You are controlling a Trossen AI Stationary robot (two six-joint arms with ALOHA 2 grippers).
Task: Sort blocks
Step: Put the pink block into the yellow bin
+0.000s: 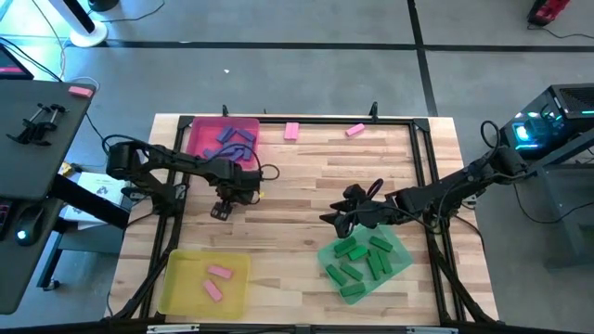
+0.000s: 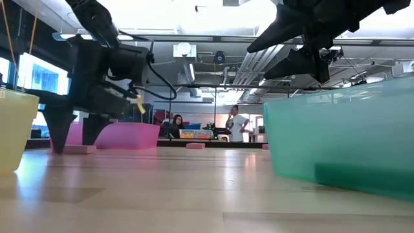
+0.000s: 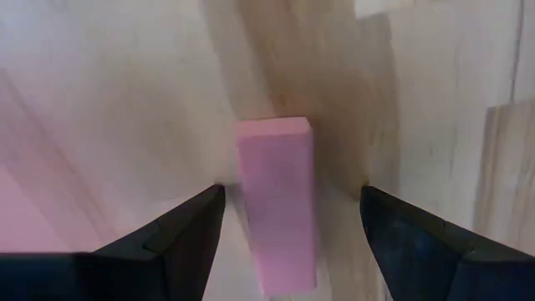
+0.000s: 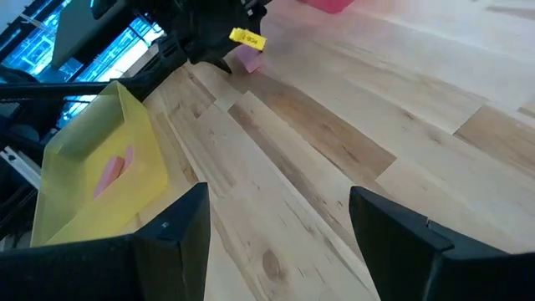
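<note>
My left gripper [image 1: 221, 211] points down at the table in front of the pink tray [image 1: 200, 133], open. Its fingers stand on either side of a pink block [image 3: 276, 209] without touching it. The block lies flat on the wood [image 2: 79, 149]; the high view hides it under the gripper. My right gripper [image 1: 336, 221] hovers open and empty [image 4: 280, 196] above the table, just left of the green tray [image 1: 399, 252]. Several green blocks [image 1: 357, 260] lie in the green tray, purple-blue blocks [image 1: 232, 141] in the pink tray, and two pink blocks [image 1: 216, 280] in the yellow tray [image 1: 181, 283].
Three more pink blocks [image 1: 291, 131] [image 1: 355, 130] lie near the table's far edge. Bare wood stretches between the two grippers. People stand in the room beyond the table [image 2: 236, 123]. A black frame runs along the table's edges [image 1: 422, 158].
</note>
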